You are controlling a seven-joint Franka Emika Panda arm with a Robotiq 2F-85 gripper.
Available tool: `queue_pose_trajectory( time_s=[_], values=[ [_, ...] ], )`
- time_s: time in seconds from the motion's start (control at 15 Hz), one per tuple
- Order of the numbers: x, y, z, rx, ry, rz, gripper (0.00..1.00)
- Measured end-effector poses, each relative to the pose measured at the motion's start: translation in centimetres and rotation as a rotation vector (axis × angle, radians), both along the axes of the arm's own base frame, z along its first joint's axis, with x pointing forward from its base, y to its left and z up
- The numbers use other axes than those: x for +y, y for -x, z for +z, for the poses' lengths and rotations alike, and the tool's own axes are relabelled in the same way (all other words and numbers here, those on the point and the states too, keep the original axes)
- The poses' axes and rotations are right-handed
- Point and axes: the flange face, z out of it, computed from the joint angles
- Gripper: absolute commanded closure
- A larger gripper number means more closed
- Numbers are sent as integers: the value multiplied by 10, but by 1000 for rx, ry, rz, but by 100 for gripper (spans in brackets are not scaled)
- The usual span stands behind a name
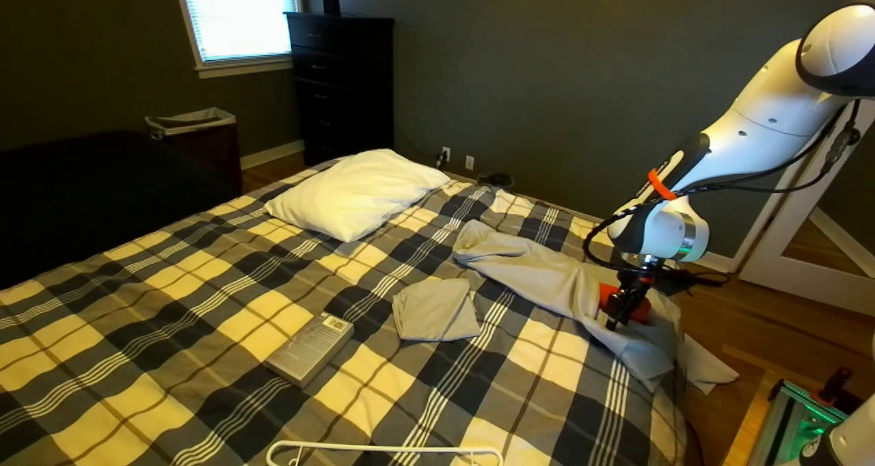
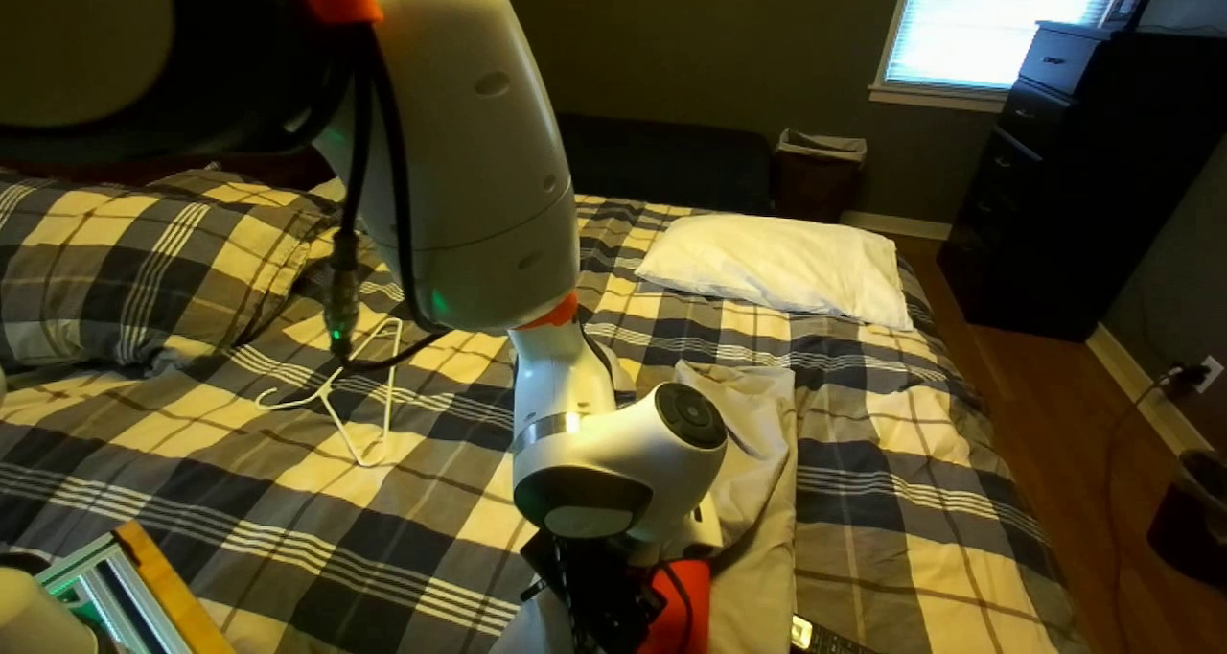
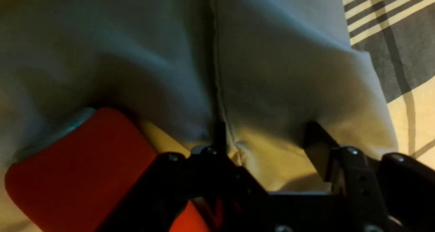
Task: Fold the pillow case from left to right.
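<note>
Pillow case point(image 1: 560, 285), pale grey-beige and rumpled, stretches from just right of centre toward the lower right of the frame in an exterior view, across the plaid bedspread point(image 1: 171, 357). By remote, I have my gripper point(image 3: 266, 133) over its lower-right stretch: the wrist view shows the 2 fingers point(image 3: 316, 136) spread well apart, a seam in the cloth running down beside the finger nearer the centre of the frame. Whether either tip touches the fabric, I cannot tell. Just beside the gripper, at lower left of the wrist view, shows a rounded red item point(image 3: 81, 177) I cannot identify. My white arm point(image 1: 765, 124) reaches in from the upper right of an exterior view. Near the pillow case there, a smaller grey cloth point(image 1: 436, 310) lies folded just below centre, with a grey box point(image 1: 311, 350) farther left and lower. Plump and white, a pillow point(image 1: 355, 193) rests left of centre in the upper half, and a white hanger point(image 1: 383, 447) shows at the bottom edge.
</note>
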Motion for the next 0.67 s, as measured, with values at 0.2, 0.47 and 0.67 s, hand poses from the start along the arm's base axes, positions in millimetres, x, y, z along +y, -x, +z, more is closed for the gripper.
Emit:
queue_pose_trajectory(
  time_s=[0.2, 0.47, 0.67],
  values=[
    [-11, 2, 2, -9, 4, -25, 27],
    [-24, 4, 6, -17, 4, -48, 33],
    [-26, 6, 6, -13, -5, -52, 34]
  ],
)
